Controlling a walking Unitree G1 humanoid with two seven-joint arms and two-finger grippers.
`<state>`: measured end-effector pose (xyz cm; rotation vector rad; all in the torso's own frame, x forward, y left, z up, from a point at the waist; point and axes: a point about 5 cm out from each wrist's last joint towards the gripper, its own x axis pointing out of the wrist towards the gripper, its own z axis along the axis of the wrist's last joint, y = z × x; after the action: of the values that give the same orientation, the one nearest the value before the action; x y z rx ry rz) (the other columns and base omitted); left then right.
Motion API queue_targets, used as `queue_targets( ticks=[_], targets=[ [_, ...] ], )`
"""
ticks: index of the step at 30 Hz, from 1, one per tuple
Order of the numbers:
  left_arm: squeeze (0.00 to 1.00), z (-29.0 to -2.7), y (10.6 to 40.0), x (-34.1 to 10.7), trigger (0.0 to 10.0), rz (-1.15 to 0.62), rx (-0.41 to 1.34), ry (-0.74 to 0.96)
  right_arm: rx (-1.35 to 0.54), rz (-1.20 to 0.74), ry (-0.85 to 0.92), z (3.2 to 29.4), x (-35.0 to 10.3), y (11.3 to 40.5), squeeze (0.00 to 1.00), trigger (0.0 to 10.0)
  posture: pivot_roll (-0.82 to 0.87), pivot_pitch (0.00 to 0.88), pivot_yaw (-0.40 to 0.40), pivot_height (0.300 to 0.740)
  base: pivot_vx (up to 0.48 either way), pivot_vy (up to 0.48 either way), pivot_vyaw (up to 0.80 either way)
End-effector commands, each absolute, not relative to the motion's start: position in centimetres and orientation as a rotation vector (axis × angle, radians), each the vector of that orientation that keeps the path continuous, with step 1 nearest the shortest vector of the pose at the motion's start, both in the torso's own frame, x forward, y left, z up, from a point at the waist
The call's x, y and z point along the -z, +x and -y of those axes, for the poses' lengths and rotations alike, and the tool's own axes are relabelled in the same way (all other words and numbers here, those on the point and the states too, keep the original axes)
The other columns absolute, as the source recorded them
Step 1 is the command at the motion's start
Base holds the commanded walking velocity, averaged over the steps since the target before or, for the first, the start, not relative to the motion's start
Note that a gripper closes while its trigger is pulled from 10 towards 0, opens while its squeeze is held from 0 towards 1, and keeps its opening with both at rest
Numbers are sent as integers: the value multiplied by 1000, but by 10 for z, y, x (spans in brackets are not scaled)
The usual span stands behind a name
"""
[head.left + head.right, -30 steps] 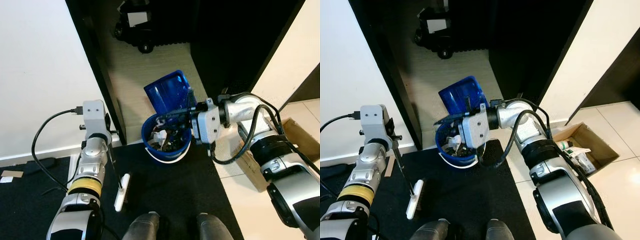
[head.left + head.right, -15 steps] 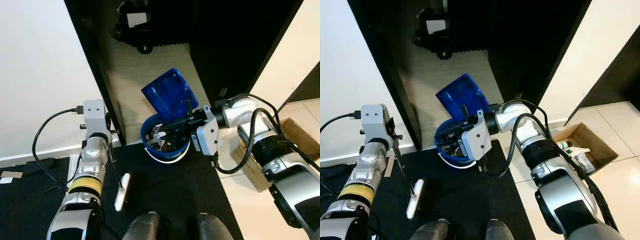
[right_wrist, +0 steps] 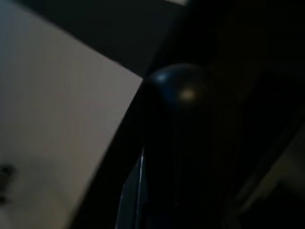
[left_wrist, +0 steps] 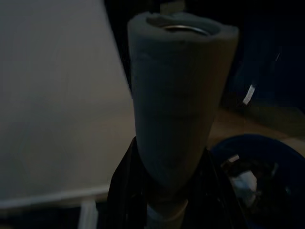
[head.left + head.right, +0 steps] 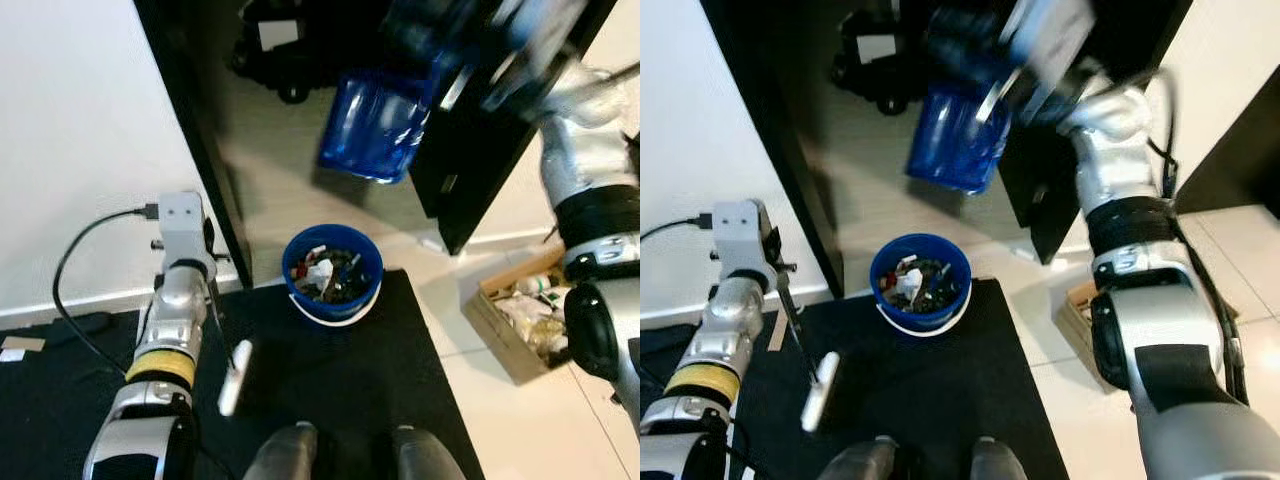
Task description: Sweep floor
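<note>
Hanging high over the doorway, the blue dustpan (image 5: 378, 125) is blurred with motion at the end of the raised right arm, well above the blue bucket (image 5: 331, 276) on the floor. The right gripper (image 5: 452, 80) is too smeared to tell whether its fingers are apart or together; the right wrist view shows only dark shapes and a rounded black form. The bucket stands at the far edge of a black mat (image 5: 330, 380), with white and dark scraps of litter inside it. The left gripper (image 5: 190, 285) is clamped on the grey foam handle (image 4: 176, 105) of a small broom, whose thin shaft slants down to a white brush head (image 5: 234, 378) resting on the mat, near the bucket but apart from it. A cardboard box (image 5: 520, 315) with small items sits on the pale tile floor to the right. Both feet (image 5: 340, 455) of the robot stand on the mat.
</note>
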<state>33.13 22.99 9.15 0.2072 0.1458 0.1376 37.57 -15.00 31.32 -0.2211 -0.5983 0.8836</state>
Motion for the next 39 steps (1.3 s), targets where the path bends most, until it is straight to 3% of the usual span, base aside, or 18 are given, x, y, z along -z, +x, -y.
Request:
queue_targets(
  ticks=[1, 6, 12, 19, 23, 28, 39],
  targets=[
    [0, -234, 340, -113, 10000, -85, -121, 294, -937, 508, -108, 152, -301, 376, 0, 10000, 38, 0, 1, 740, 0, 0, 0],
    [0, -237, 348, -132, 10000, -51, -123, 282, -1049, 340, -16, 164, -286, 368, 0, 10000, 43, 0, 7, 740, 0, 0, 0],
    [0, -245, 349, -141, 10000, -37, -115, 365, -1095, 411, 151, 175, -310, 357, 0, 10000, 43, 0, 13, 740, 0, 0, 0],
    [0, -258, 348, -146, 10000, -32, -165, 365, -1118, 457, 187, 180, -320, 350, 0, 10000, 47, 0, 14, 740, 0, 0, 0],
    [0, -263, 347, -149, 10000, -29, -188, 349, -1150, 450, 307, 185, -332, 346, 0, 10000, 50, 0, 10, 740, 0, 0, 0],
    [0, -268, 344, -144, 10000, -76, -193, 403, -1192, 166, 221, 181, -289, 343, 0, 10000, 52, 0, 2, 740, 0, 0, 0],
    [0, -272, 338, -133, 10000, -145, -236, 426, -1056, -69, 117, 151, -196, 341, 0, 10000, 66, 0, -6, 740, 0, 268, 0]
  ],
)
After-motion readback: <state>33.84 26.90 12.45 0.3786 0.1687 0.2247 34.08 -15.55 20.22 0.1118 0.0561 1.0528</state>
